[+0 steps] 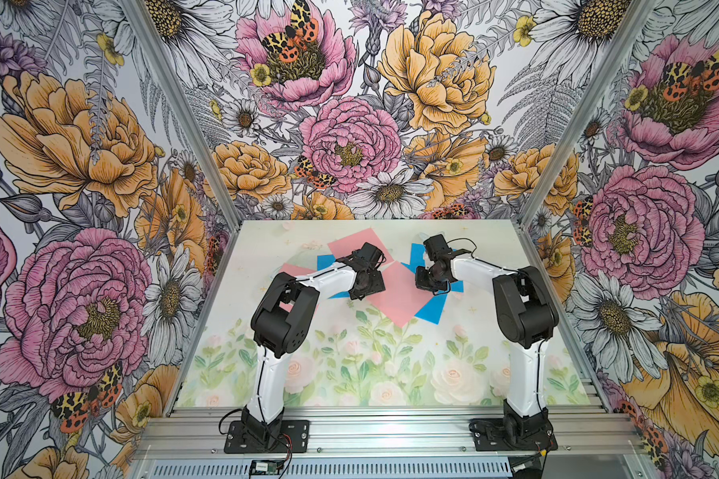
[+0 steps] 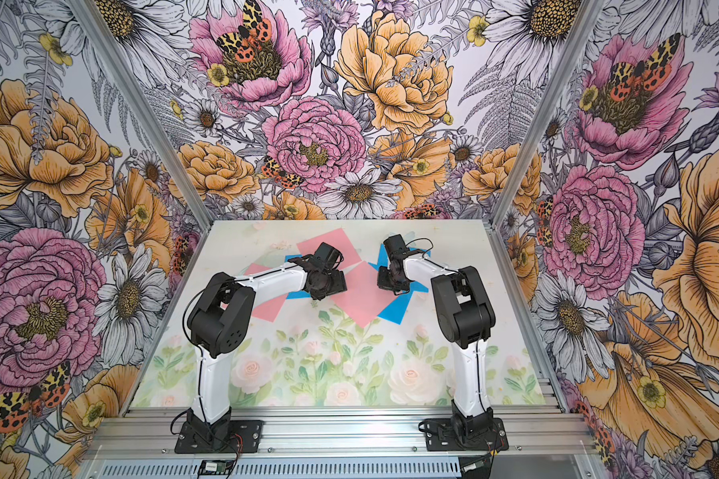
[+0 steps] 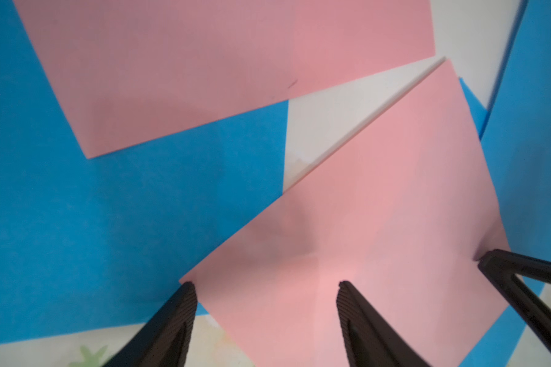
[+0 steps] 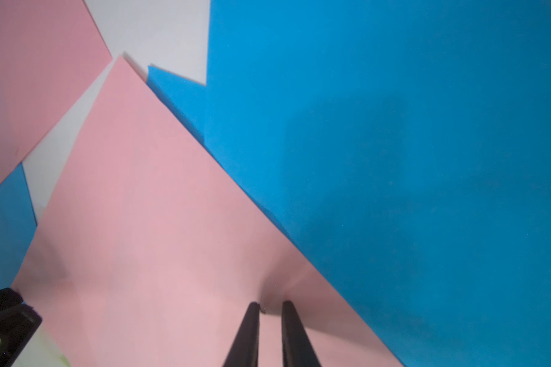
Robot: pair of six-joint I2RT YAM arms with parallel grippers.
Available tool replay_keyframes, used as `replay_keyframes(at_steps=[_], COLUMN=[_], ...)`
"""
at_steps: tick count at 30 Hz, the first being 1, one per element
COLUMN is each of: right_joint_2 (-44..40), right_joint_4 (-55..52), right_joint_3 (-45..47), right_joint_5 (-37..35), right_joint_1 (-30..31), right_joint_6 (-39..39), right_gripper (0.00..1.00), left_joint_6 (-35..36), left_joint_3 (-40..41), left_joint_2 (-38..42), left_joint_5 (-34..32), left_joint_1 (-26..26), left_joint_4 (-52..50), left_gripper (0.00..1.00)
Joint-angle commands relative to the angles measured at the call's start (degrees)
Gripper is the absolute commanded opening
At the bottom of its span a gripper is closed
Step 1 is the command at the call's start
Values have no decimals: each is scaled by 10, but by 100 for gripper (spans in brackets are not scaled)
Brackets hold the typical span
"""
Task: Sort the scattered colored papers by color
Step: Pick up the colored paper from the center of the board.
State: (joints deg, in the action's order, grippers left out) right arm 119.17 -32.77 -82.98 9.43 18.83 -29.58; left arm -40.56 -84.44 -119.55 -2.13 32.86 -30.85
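Right wrist: pinching the middle pink paper (image 4: 156, 222) in the nearly closed right gripper (image 4: 270, 305), likely risking a tear under the wide-open, empty left gripper (image 3: 264, 284).

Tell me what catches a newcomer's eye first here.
Loud floral wallpaper surrounds everything. At the far middle of the table, pink and blue papers overlap, and both arms meet over the middle pink sheet: the right claw pinches its puckered edge, while the left claw stands open at its corner.
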Motion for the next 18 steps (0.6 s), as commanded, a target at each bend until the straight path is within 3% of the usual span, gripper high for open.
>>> replay_keyframes(at_steps=[1, 8, 14, 18], right_joint_2=[35, 35, 30, 28], right_joint_4=[-15, -15, -15, -15], right_joint_3=[-4, -3, 5, 9], right_joint_5=[4, 6, 4, 4], right_joint_1=[3, 3, 3, 3], right_joint_6=[-6, -6, -3, -1], right_gripper=[17, 16, 15, 15], left_joint_6=[-5, 10, 15, 20], left_joint_3=[2, 5, -21, -42], left_joint_2=[-22, 6, -33, -45], left_joint_5=[22, -3, 13, -15], left_joint_1=[5, -2, -3, 1], left_joint_4=[-25, -26, -28, -49], left_gripper=[74, 77, 77, 77])
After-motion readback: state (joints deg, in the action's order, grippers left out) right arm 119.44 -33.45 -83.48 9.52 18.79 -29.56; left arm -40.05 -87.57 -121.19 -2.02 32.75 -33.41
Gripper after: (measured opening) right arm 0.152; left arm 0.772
